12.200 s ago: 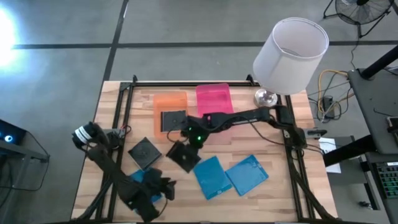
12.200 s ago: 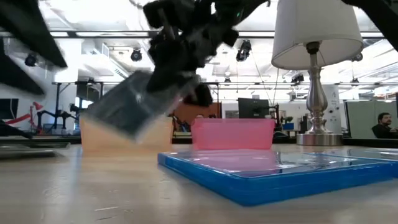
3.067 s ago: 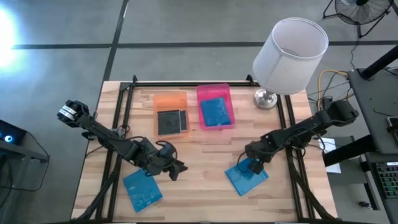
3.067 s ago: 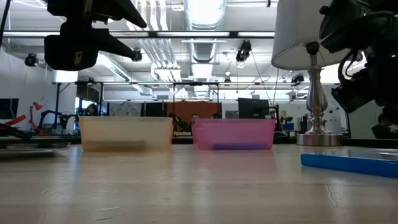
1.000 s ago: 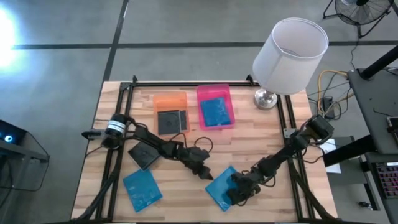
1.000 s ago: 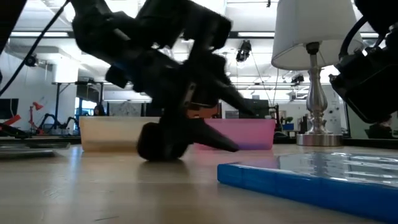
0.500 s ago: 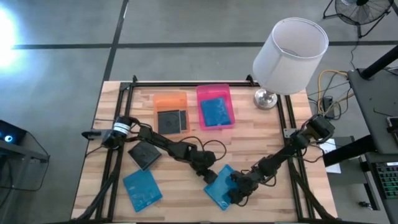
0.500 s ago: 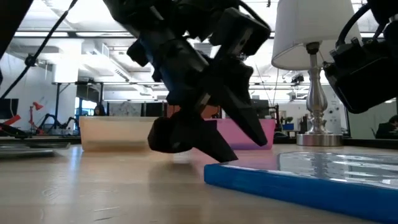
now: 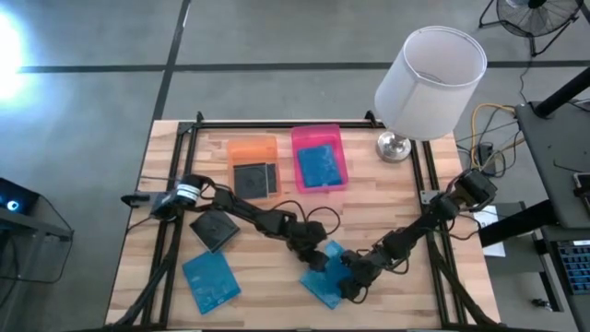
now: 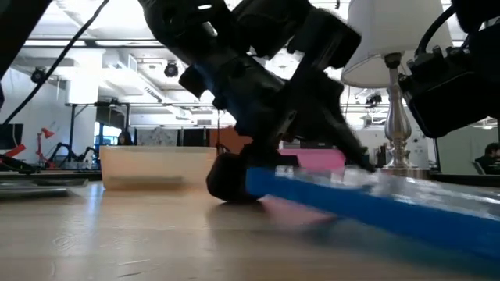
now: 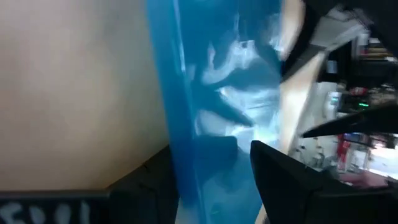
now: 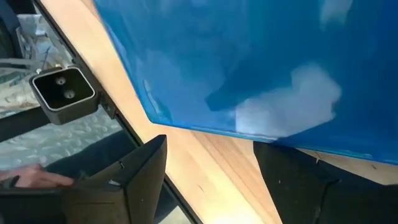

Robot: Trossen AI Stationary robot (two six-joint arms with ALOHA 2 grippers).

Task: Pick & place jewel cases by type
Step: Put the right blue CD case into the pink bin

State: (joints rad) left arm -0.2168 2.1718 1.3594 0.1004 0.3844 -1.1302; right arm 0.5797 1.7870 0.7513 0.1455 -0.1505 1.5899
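One blue jewel case (image 9: 324,275) sits tilted at lower centre; another blue case (image 9: 211,278) lies flat lower left; a black case (image 9: 214,228) lies left of centre.

Bright ceiling lights (image 10: 258,16) flare white; glare burns the overhead view's left edge; the left wrist view is blurred.

Dark jointed arms, black cables, seemingly a white band near the left arm's (image 9: 241,215) base.

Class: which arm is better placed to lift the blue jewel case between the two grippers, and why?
Probably the left. The left gripper straddles the tilted blue case at its raised edge, nearer the pink tray, while the right gripper sits open over it.
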